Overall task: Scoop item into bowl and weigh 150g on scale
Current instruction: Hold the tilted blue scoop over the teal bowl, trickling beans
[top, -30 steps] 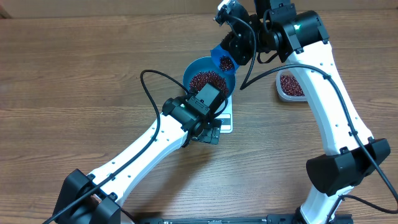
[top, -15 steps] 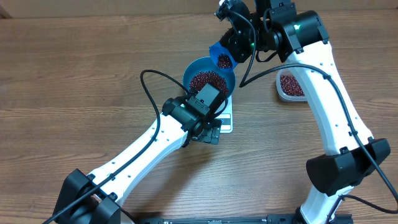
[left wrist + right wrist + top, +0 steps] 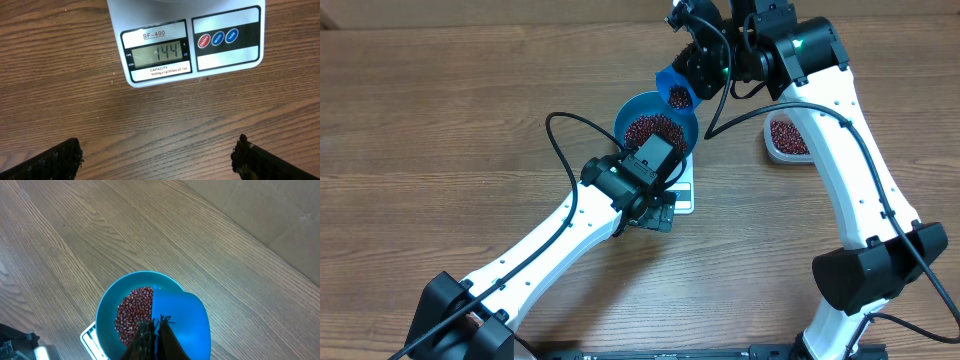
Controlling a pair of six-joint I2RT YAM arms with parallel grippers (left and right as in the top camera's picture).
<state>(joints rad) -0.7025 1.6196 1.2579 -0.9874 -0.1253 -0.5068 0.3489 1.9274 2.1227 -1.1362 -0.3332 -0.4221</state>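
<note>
The right hand (image 3: 154,330) is clenched on the handle of the small blue scoop (image 3: 180,320), its fingers pressed together so tightly that the handle itself cannot be seen. The scoop hangs tipped over the far rim of the bowl (image 3: 106,311). Over the last second it has crept a little up and inward across that rim, and the overhead view shows only a small dark clutch of beans (image 3: 678,97) left in its mouth. The main heap of beans (image 3: 132,311) sits inside the bowl, which stands on the scale (image 3: 225,50).

The left hand (image 3: 157,160) is released, fingers spread wide and holding nothing. It hovers low over the bench (image 3: 75,100), just in front of the scale, with its camera facing the display. The display reads 144, so the weight looks slightly short of target and only a light final trickle should be needed.

Further out, the clear tub (image 3: 770,146) of spare beans rests on the bench beside the right arm.

From the right wrist only the scoop's outside shows, so its contents are hidden there. Overhead, the bowl and left arm cover most of the scale. The unit marks beside the digits are too small to read.
</note>
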